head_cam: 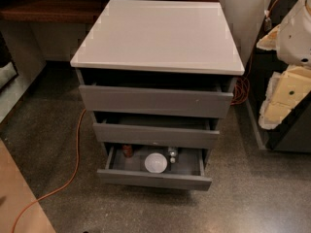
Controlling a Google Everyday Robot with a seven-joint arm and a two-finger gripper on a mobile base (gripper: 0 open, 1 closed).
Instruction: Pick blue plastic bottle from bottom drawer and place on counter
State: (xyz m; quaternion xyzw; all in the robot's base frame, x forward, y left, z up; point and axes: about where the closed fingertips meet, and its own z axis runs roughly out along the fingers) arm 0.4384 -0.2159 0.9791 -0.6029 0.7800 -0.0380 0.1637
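Observation:
The blue plastic bottle (172,154) is small and clear with a white cap. It lies at the back of the open bottom drawer (154,179), right of the middle. The drawer is the lowest of three grey drawers and is pulled out. The counter (158,35) is the glossy white top of the cabinet and nothing stands on it. My gripper (281,97) shows as white and pale yellow parts at the right edge. It is level with the upper drawers, well to the right of the cabinet and far from the bottle.
A red soda can (127,150) stands at the drawer's back left and a white round bowl (155,163) sits in its middle, just left of the bottle. The two upper drawers (155,101) are slightly open. An orange cable (75,149) runs across the floor on the left. A dark wooden shelf (48,8) is at the back left.

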